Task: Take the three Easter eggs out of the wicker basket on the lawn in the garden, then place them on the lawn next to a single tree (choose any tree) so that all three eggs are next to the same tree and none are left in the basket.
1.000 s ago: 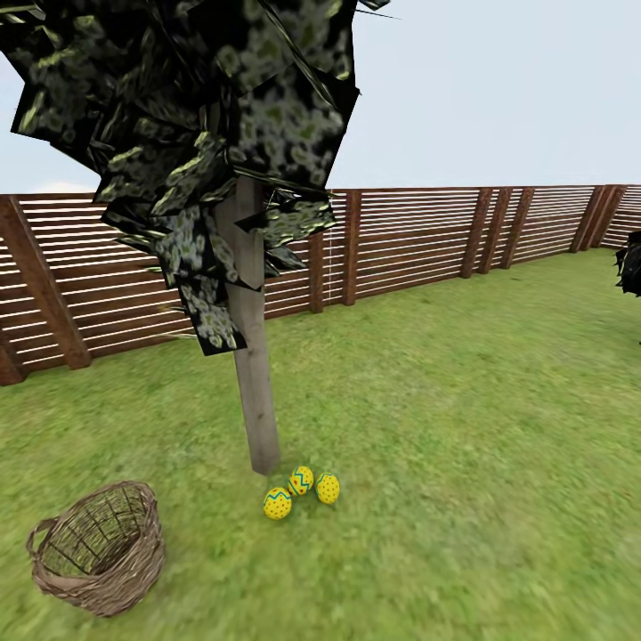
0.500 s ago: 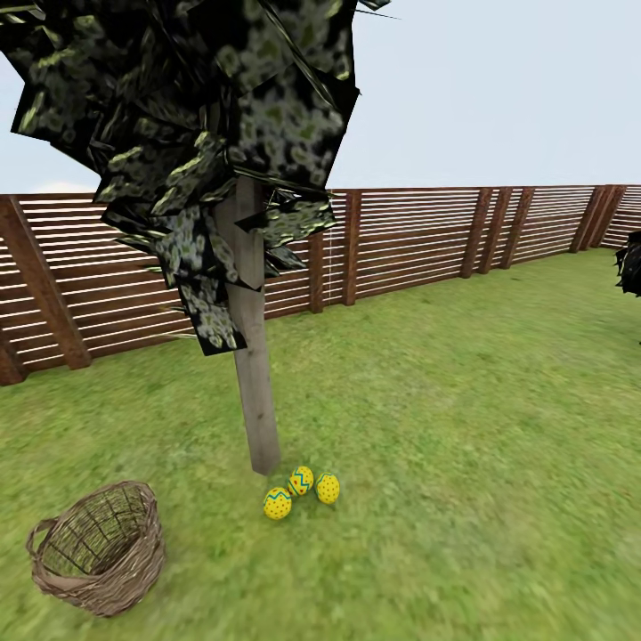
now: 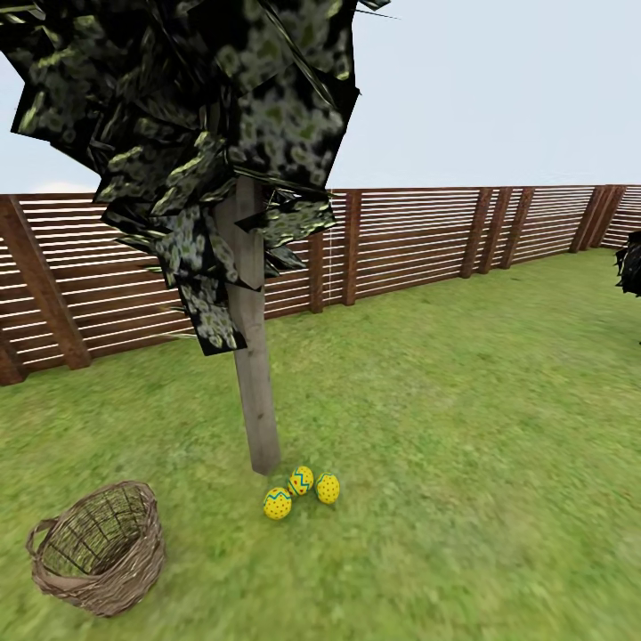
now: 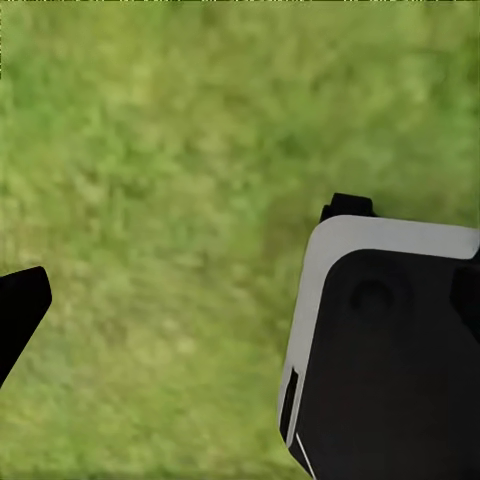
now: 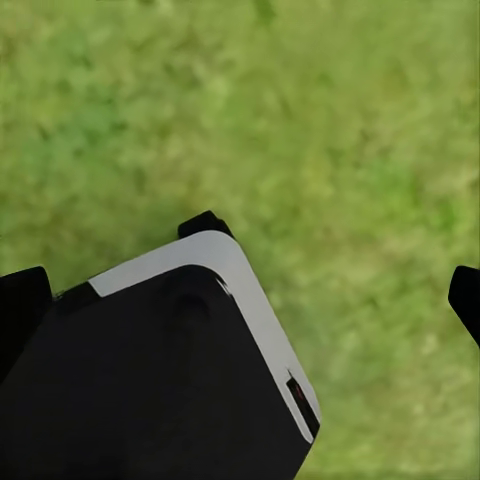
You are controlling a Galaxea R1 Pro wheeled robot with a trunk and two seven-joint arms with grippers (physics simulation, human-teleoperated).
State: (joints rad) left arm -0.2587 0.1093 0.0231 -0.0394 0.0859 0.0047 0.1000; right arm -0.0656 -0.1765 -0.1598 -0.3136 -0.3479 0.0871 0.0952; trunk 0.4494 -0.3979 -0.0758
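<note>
Lawn (image 3: 463, 427) takes up most of my head camera, running back to the slatted wooden fence (image 3: 418, 236) that bounds the garden. Next in size is the tree (image 3: 254, 392); its speckled foliage is cut off at the top and left of my view, and only the pale trunk reads clearly. A dark bush (image 3: 628, 263) is clipped by the right edge. The wicker basket (image 3: 100, 547) sits on the grass near the lower left, tilted; I see no egg inside it, though its near wall hides part of the bottom. The three Easter eggs (image 3: 301, 491) lie clustered just beside the trunk's base, apart from the basket. On my wrist cameras I see blurred grass and part of the robot's base (image 4: 390, 350). Of the left gripper (image 4: 20, 312) and right gripper (image 5: 465, 298) only dark fingertips show at the edges, so I cannot tell how they stand.
</note>
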